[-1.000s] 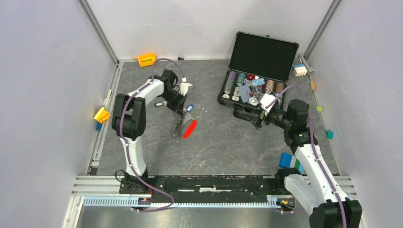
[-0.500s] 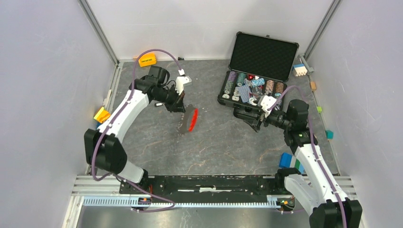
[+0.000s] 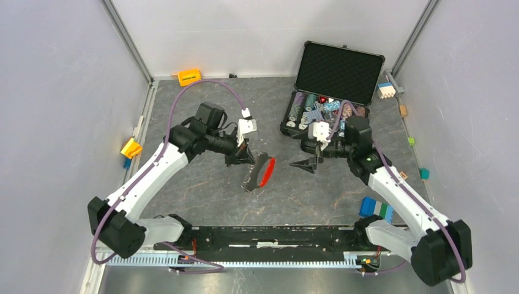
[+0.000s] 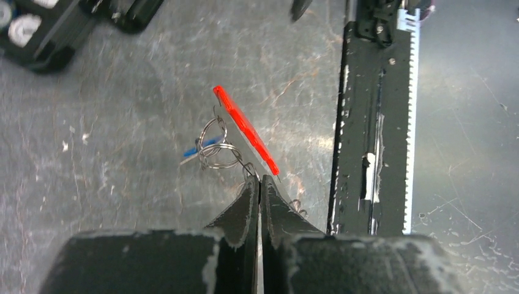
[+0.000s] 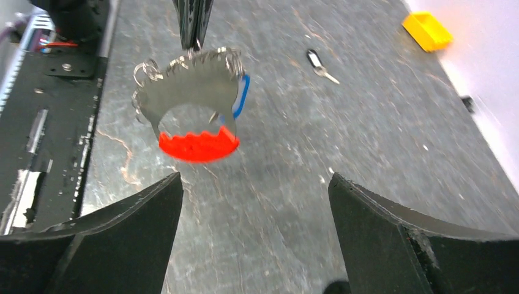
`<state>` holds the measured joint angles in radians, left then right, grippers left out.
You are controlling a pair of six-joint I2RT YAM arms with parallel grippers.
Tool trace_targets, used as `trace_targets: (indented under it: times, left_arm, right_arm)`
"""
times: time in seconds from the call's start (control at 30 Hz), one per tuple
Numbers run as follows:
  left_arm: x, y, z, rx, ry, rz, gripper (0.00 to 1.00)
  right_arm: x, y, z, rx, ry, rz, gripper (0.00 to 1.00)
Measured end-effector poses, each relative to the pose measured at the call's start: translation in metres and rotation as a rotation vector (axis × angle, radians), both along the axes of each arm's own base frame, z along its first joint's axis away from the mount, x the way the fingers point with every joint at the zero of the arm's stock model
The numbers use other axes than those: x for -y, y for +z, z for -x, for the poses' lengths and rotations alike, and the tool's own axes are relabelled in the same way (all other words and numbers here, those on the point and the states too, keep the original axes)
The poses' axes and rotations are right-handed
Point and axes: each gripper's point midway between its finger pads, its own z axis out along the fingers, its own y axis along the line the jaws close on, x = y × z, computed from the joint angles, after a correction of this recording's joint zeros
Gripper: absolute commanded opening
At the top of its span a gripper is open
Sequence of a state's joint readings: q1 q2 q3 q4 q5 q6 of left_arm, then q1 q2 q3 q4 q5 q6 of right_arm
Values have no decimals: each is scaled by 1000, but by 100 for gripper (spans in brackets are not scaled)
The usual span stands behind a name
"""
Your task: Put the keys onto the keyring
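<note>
1. The keyring (image 3: 263, 172), a flat grey plate with small rings and a red grip, is held aloft by the left claw (image 4: 260, 179).
2. A blue-tagged key (image 4: 197, 149) is seen among its rings; another key (image 5: 321, 65) is laid on the desk (image 3: 202, 190).

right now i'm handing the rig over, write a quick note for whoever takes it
Left gripper: shut on the flat grey metal keyring with the red grip, held up off the grey table.
Right gripper: open, empty, facing the keyring.
Done: the blue-tagged small silver key appears to hang on the rings.
To do: a small dark-headed silver key lies loose on the table and needs threading on.
</note>
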<state>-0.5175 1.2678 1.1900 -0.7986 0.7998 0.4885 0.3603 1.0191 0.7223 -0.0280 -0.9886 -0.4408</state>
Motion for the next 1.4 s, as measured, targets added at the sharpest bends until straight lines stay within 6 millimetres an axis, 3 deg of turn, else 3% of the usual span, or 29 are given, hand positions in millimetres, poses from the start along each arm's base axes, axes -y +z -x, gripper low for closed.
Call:
trace_targets:
  times: [0.27, 0.43, 0.63, 0.7, 0.83, 0.97, 1.4]
  left_arm:
    - [27, 21, 22, 107, -78, 119, 2]
    - [34, 23, 28, 152, -88, 156, 2]
    - [39, 22, 27, 171, -79, 186, 2]
    - [39, 21, 27, 177, -76, 192, 2]
    - [40, 20, 29, 189, -82, 203, 2]
    - [39, 17, 32, 201, -89, 217, 2]
    - [40, 6, 27, 209, -86, 202, 3]
  right_arm:
    - [-40, -15, 24, -74, 209, 9, 86]
    - [-50, -16, 45, -78, 296, 7, 71]
    - [-51, -16, 46, -80, 302, 6, 64]
    - [-51, -18, 45, -82, 298, 9, 52]
    - [-52, -24, 42, -96, 286, 21, 19]
    - [-52, -30, 40, -122, 284, 31, 0]
    - [-52, -37, 32, -115, 238, 104, 0]
